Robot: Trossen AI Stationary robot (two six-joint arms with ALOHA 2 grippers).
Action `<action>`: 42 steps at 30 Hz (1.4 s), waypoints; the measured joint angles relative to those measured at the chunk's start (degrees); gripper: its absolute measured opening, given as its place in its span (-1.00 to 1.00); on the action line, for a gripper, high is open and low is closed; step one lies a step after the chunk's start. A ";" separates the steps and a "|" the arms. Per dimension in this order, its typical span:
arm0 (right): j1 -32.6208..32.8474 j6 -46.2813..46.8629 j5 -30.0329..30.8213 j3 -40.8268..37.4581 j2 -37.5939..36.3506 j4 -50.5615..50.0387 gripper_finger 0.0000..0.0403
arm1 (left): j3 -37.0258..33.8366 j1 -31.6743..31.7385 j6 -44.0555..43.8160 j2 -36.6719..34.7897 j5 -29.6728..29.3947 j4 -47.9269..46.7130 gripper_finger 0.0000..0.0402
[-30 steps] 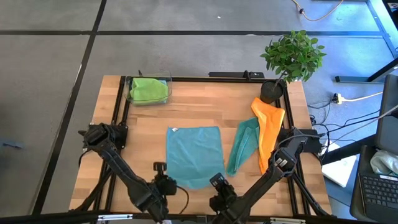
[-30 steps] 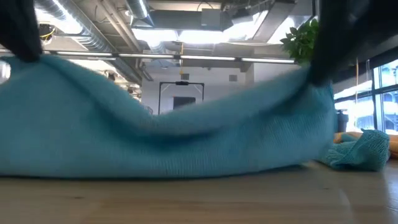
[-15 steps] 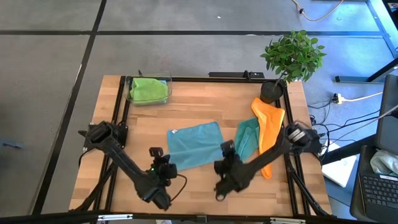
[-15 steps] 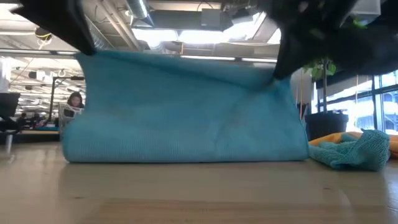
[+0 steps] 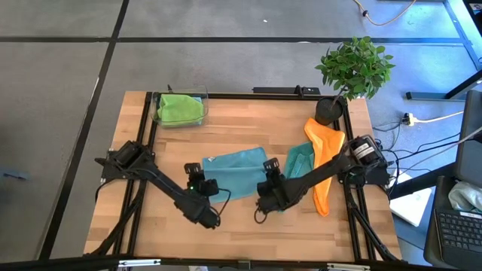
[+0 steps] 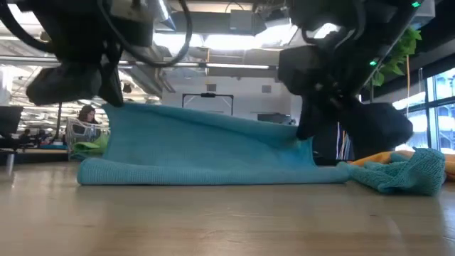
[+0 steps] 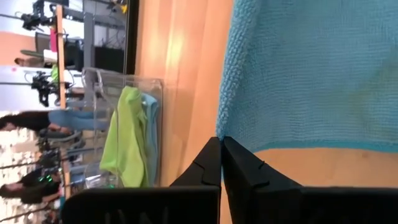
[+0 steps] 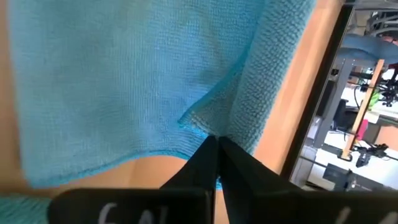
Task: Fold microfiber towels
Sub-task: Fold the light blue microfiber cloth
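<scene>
The wooden table (image 5: 241, 124) with its black frame carries the work, and a potted plant (image 5: 354, 68) stands at its far right corner. At the middle of the table lies the light blue towel (image 5: 233, 172), doubled over on itself: in the low view (image 6: 206, 153) its folded edge rests on the wood toward the camera while the upper layer is held up off the lower one at both near corners. To its right a teal towel (image 5: 299, 167) lies crumpled, just beside the light blue one, and an orange towel (image 5: 325, 162) lies stretched alongside it toward the plant. At the far left corner a clear bin (image 5: 179, 109) holds a lime green towel (image 5: 181, 108); the left wrist view shows a second light blue cloth (image 7: 151, 134) tucked against the green one inside the bin. The left gripper (image 7: 222, 144) sits at the left near corner of the folded towel, its fingers pinched shut on the towel's edge. The right gripper (image 8: 216, 144) sits at the right near corner, its fingers likewise clamped narrow on the cloth where two layers meet. In the low view a person (image 6: 87, 117) sits in the room well beyond the table
</scene>
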 joint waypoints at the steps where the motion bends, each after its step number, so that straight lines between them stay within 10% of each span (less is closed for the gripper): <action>1: -0.61 -0.95 -0.03 -0.36 -0.02 1.07 -0.91 | -0.54 0.34 0.00 0.00 0.02 0.12 -1.00; 19: -10.04 -2.92 -10.99 -2.08 0.03 6.57 -0.89 | -5.62 5.13 1.49 0.00 -3.11 6.20 -0.60; 26: -10.43 -5.19 -12.67 -2.08 0.03 10.08 -0.59 | -5.62 6.43 1.43 0.00 -3.28 6.22 -0.41; 39: -11.06 -5.41 8.10 -2.08 0.05 7.00 -0.10 | -5.21 0.43 7.78 0.04 -0.33 29.39 -0.42; 42: -10.74 -3.96 4.98 -2.10 -0.63 5.68 -0.13 | -6.77 0.72 7.97 0.04 -0.21 30.89 -0.42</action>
